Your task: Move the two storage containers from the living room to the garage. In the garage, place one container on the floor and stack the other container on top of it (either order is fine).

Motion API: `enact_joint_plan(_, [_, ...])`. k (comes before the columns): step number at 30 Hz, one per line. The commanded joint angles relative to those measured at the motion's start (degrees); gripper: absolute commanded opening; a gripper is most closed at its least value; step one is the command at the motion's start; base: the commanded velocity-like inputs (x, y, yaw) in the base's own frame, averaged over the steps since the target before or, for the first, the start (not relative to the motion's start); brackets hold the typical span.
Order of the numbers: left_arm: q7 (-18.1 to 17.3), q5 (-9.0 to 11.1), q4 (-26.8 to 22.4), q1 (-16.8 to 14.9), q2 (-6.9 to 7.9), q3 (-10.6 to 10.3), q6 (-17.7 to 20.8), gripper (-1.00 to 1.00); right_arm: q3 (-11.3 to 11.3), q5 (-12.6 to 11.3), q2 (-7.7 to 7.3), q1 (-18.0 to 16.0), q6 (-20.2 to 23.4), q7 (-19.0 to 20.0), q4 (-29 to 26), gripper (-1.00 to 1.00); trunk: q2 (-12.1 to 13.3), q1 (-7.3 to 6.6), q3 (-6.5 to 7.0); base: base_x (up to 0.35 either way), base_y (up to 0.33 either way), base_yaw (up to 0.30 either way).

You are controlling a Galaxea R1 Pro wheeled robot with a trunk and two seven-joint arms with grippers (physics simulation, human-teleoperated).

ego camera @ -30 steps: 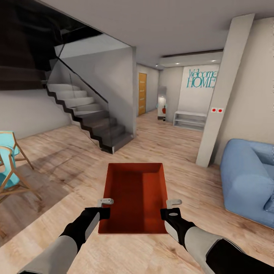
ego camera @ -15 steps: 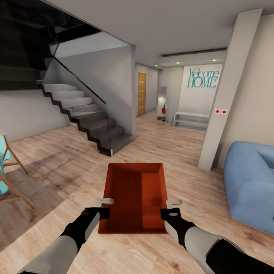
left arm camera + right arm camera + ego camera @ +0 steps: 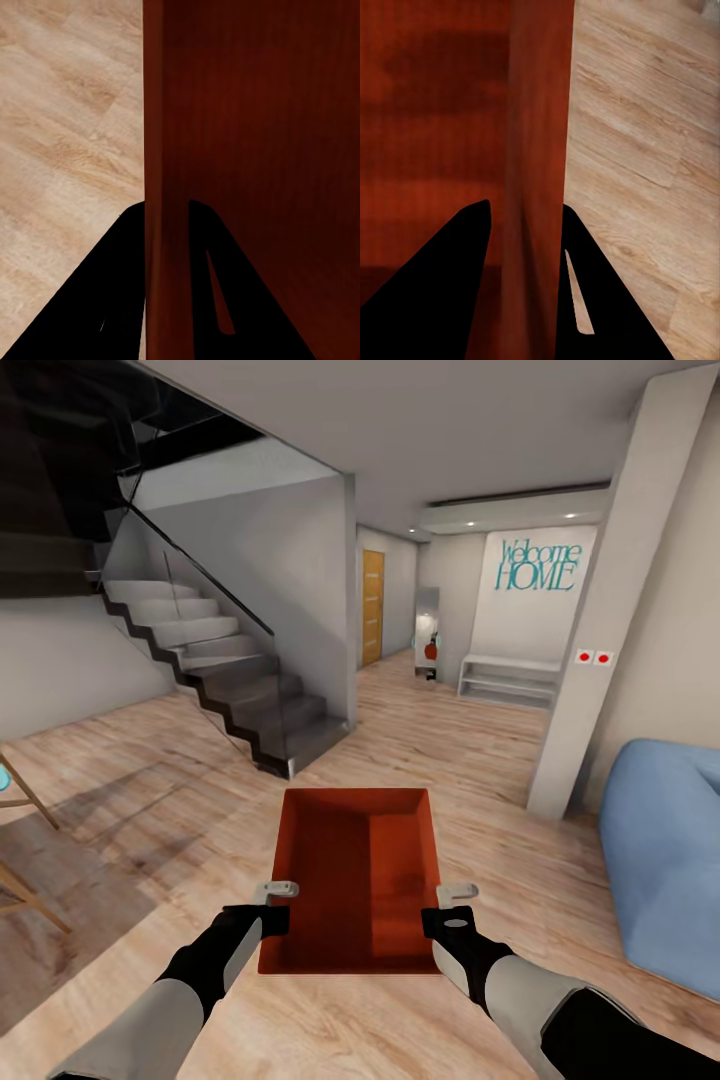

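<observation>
Red-orange container (image 3: pixel 350 880) sits lower centre of frame, over the plank floor (image 3: pixel 470 750). Left gripper (image 3: pixel 276 900) and right gripper (image 3: pixel 455 903) each pinch a long side wall. Looks rigid, light, probably a bit slick, so those rim grips seem right.

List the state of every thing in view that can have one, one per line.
storage container: empty, held level above the wood floor, one gripper on each long wall
left gripper: shut on the container's left wall
right gripper: shut on the container's right wall
orange door: shut
white shelf unit: looks bare from here
staircase: nothing on its steps
</observation>
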Motion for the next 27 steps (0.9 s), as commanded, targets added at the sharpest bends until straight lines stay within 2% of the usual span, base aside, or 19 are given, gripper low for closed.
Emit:
enact_joint_plan(1, [0.8, -1.6, -0.5, -0.1, -0.55, 0.3, -1.8, -1.0, 0.4, -1.4, 0.04, 0.0, -0.1, -4.0, 0.2, -1.0, -0.1, 0.05, -0.09, 0.322, 0.0, 0.0])
enact_joint_plan(7, [0.8, -1.6, -0.5, -0.1, -0.52, 0.3, -1.8, -1.0, 0.4, -1.5, 0.04, -0.1, -0.1, -4.1, 0.2, -1.0, -0.1, 0.05, -0.09, 0.322, 0.0, -0.052])
enact_joint_plan(19, [0.8, -1.7, -0.5, -0.1, -0.5, 0.3, -1.8, -1.0, 0.4, -1.4, 0.04, -0.1, -0.1, -4.2, 0.2, -1.0, -0.1, 0.05, -0.09, 0.322, 0.0, -0.225])
enact_joint_plan(27, [0.8, -1.7, -0.5, -0.1, -0.55, 0.3, -1.8, -1.0, 0.4, -1.4, 0.04, 0.0, -0.1, -4.2, 0.2, -1.0, -0.1, 0.05, -0.09, 0.322, 0.0, -0.027])
